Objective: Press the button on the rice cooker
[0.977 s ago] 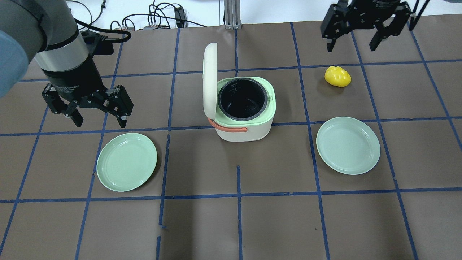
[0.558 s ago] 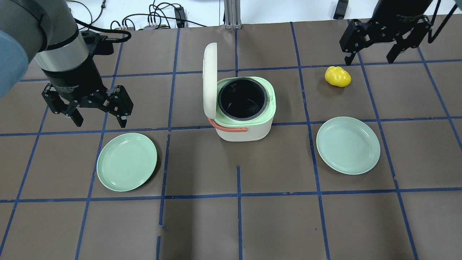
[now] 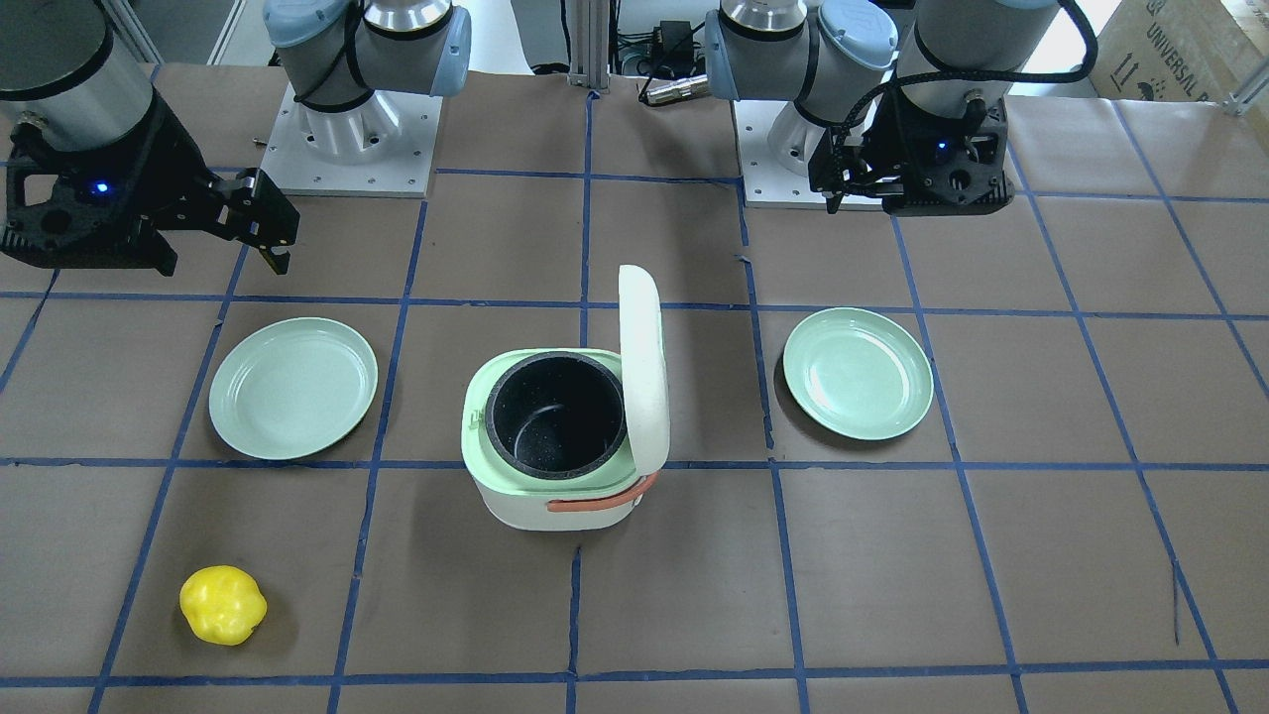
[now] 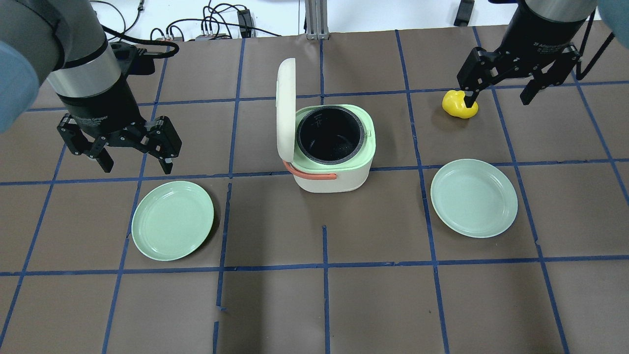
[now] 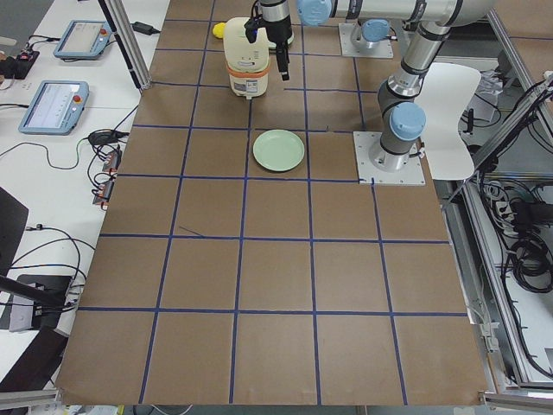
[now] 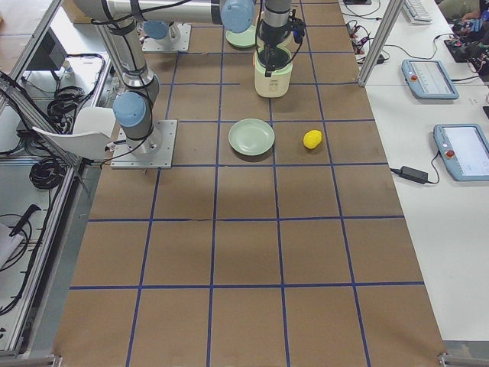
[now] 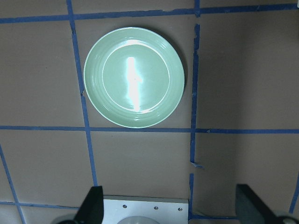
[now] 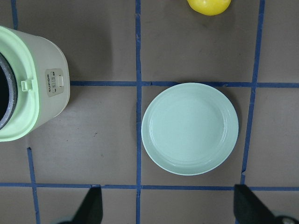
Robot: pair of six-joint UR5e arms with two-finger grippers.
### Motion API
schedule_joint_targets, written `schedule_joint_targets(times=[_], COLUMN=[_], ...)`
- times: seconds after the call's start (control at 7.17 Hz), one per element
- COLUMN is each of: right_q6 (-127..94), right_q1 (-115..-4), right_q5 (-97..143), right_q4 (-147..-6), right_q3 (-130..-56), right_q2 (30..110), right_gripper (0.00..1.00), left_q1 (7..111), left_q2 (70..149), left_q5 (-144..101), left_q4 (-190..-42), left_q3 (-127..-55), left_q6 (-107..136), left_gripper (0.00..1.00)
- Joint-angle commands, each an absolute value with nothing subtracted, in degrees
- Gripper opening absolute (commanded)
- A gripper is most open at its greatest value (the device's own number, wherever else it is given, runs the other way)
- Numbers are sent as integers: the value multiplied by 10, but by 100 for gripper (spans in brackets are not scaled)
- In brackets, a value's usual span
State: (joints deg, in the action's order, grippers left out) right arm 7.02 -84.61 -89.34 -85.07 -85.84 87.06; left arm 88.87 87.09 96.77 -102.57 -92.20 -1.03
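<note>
The cream-white rice cooker (image 4: 334, 174) stands mid-table with its lid (image 4: 286, 105) raised upright, the black pot showing and the orange-red handle in front. It also shows in the front view (image 3: 555, 506). In the right wrist view its side (image 8: 60, 56) carries a small label panel with buttons (image 8: 53, 83). My left gripper (image 4: 136, 165) is open and empty, hovering left of the cooker above a green plate (image 4: 172, 220). My right gripper (image 4: 498, 100) is open and empty, far right of the cooker, over a yellow object (image 4: 457, 105).
A second pale green plate (image 4: 473, 197) lies right of the cooker, also in the right wrist view (image 8: 189, 128). The left plate shows in the left wrist view (image 7: 134, 77). Cables lie along the table's far edge. Blue tape lines grid the brown table.
My right gripper has come down and to the right from the table's far edge, to beside the yellow object. The left arm and the cooker have not moved.
</note>
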Motion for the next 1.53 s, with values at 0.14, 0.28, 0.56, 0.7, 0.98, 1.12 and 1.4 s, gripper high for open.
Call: schedule_joint_targets(times=[0.14, 0.28, 0.56, 0.7, 0.98, 1.12, 1.4], right_q6=[67, 67, 66, 65, 67, 68, 68], right_q1=[-872, -872, -872, -872, -872, -872, -872], right_q5=[-893, -894, -895, -894, -894, -894, -892], right_q4=[-852, -852, -852, -851, -848, -849, -852], right_q3=[-857, -855, -855, -852, -840, -840, -849], right_q2=[866, 867, 868, 871, 871, 868, 863], right_gripper=[100, 100, 100, 100, 100, 100, 100], left_q1=[889, 889, 889, 889, 889, 889, 889], left_q2=[871, 871, 871, 871, 871, 871, 870], left_q5=[968, 968, 968, 968, 968, 968, 968], left_q4=[-1026, -1026, -1026, -1026, -1026, -1026, -1026], left_q3=[-922, -922, -922, -922, -922, -922, -922], left_q6=[-11, -10, -10, -11, -10, -10, -11], left_gripper=[100, 100, 100, 100, 100, 100, 100])
